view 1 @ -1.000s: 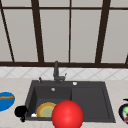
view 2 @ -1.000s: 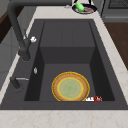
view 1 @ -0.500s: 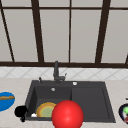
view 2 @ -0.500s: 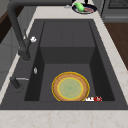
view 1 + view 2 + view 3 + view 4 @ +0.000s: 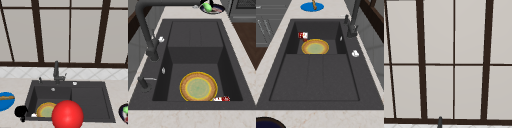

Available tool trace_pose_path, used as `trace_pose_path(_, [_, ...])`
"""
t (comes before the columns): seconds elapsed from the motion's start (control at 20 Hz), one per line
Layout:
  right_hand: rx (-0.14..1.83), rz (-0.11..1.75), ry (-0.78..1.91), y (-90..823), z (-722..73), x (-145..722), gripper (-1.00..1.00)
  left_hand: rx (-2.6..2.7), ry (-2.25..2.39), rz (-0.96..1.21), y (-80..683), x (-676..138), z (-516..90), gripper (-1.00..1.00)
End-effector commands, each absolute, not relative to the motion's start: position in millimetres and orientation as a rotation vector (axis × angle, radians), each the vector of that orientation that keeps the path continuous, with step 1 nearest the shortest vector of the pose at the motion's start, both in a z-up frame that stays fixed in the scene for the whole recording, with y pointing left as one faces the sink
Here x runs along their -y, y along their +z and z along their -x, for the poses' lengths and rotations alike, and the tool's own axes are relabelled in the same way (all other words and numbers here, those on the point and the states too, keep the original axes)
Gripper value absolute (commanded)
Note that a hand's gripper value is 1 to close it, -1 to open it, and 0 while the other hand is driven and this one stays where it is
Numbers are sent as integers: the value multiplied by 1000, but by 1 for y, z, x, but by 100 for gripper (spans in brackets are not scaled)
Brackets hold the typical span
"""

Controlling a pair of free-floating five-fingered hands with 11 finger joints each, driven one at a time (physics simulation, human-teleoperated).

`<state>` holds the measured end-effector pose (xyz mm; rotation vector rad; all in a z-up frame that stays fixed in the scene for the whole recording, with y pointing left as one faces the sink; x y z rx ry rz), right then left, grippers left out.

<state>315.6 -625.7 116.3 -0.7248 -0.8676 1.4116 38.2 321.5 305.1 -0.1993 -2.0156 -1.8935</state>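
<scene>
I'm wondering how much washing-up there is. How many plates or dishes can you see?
3: a yellow plate in the sink basin, a blue dish on the counter left of the sink, and a dark dish on the right. No others are hidden behind the red ball.

The setting is a simulated home kitchen. A dark, recessed sink (image 5: pixel 195 45) with a deep basin and a shallower draining section is set into a pale, marble-patterned counter (image 5: pixel 190 118). A dark faucet (image 5: pixel 56 72) stands at the rear edge of the sink, before a tiled backsplash (image 5: pixel 100 74). Above it, a large window (image 5: pixel 454 62) with dark frame bars spans the wall. Tableware is present: a yellow-rimmed plate (image 5: pixel 198 87) in the basin, a blue plate (image 5: pixel 312 6) and a dark bowl (image 5: pixel 212 8) on the counter.
</scene>
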Motion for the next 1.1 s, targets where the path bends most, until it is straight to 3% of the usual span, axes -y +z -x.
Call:
trace_pose_path(0.0, [810,775,1452,96,-326,621,-100,2016,-1893,199,305,-321,-38,0])
trace_pose_path(0.2, [726,705,1483,87,-334,625,-100,2016,-1893,199,305,-321,-38,0])
trace_pose_path(0.25, [724,691,1481,87,-335,625,100,2016,-1893,199,305,-321,-38,0])
trace_pose_path(1.05, [781,381,1309,111,-375,651,100,2016,-1893,199,305,-321,-38,0])
